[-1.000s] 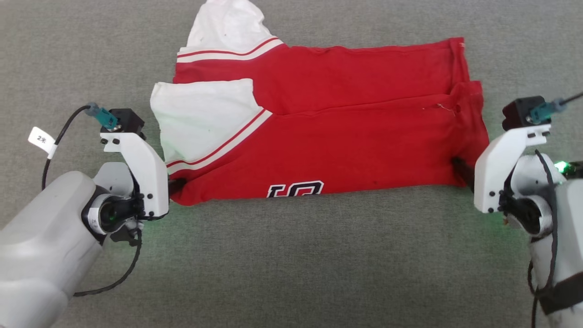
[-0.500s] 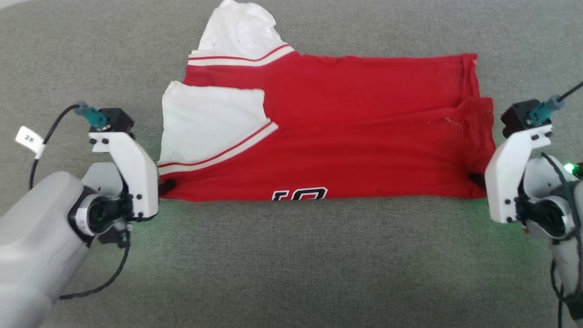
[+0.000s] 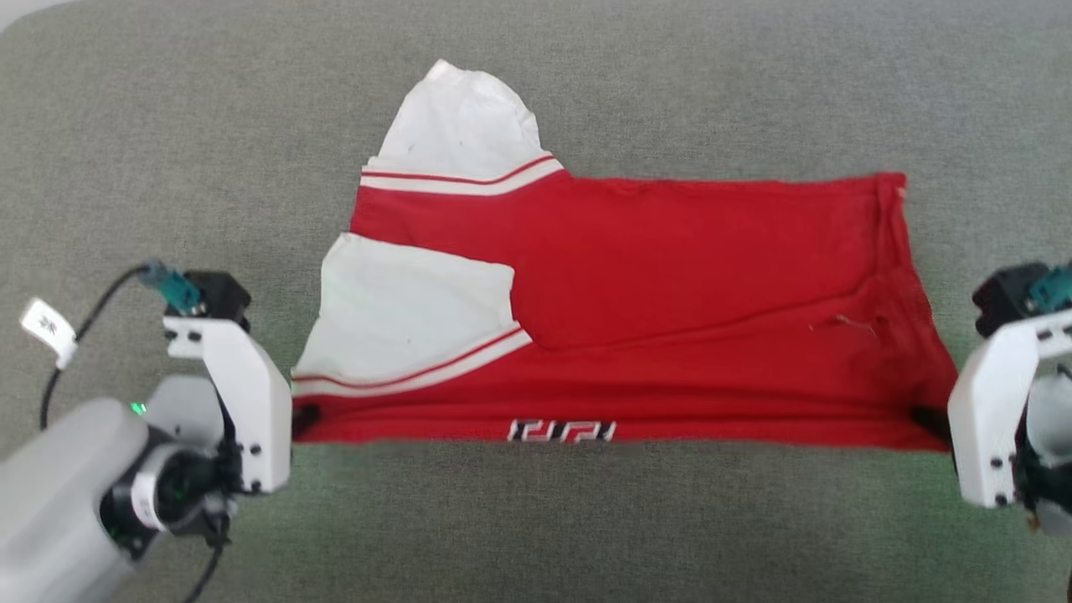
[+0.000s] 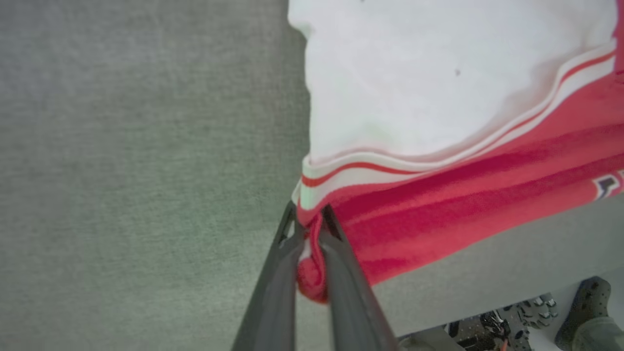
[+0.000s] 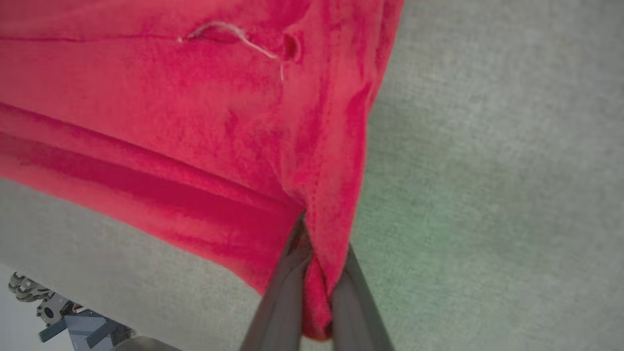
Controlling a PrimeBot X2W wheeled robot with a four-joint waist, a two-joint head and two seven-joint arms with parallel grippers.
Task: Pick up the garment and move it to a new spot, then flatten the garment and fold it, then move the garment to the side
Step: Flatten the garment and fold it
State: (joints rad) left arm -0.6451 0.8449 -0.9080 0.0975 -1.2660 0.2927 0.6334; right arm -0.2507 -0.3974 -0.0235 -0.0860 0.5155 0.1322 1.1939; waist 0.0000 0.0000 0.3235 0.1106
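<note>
Between the left gripper (image 3: 303,416) and right gripper (image 3: 925,416), from the head, the red basketball jersey (image 3: 670,276) is stretched taut, probably for a fold. At the left wrist, its striped corner is clamped tight between the fingers. At the right wrist, its hem corner is pinched likewise.

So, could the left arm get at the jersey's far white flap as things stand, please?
Probably not yet: the left gripper is shut on a near corner of the garment. The grey surface up to the white flap looks free, so it would have to let go first.
</note>
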